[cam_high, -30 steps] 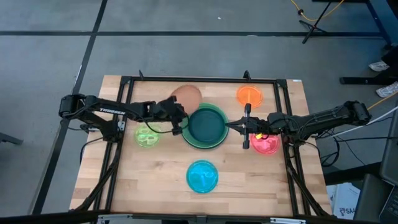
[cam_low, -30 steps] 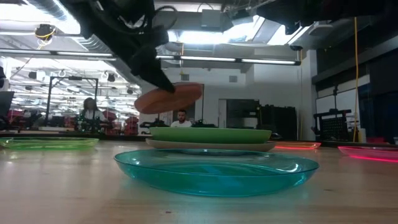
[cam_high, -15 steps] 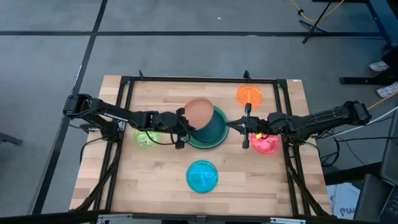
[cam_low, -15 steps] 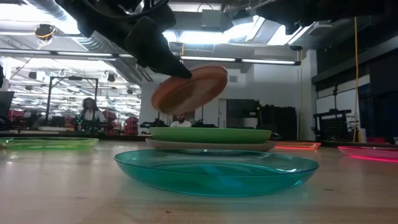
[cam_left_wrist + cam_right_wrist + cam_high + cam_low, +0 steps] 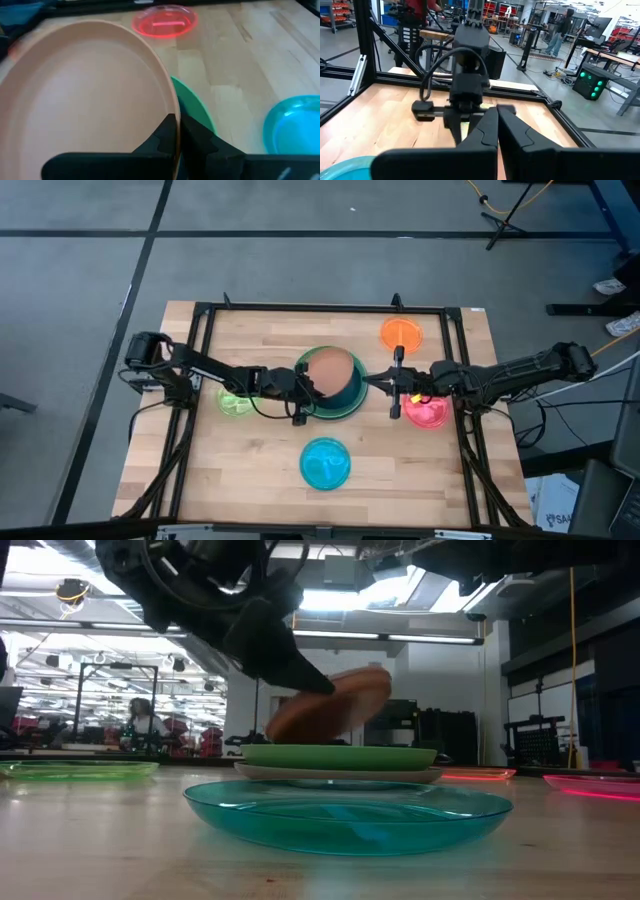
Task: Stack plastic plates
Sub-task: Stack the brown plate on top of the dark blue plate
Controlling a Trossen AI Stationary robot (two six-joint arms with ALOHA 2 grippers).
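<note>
High view showed the left gripper [image 5: 303,388], jaws pinched on the rim of the brown plate [image 5: 330,367], holding it tilted over the stack [image 5: 350,393] at desk centre, a light, stiff, slick disc best held by its edge, while the right gripper [image 5: 388,384] waited closed at three o'clock.

A brown plate [image 5: 327,367] is seen over a dark teal plate [image 5: 349,390] ringed by a light green plate [image 5: 329,414]. Lime [image 5: 233,402], orange [image 5: 401,333], pink-red [image 5: 429,413] and translucent blue [image 5: 325,463] plates are spread on the pale wood-grain counter [image 5: 250,470], framed in black.
</note>
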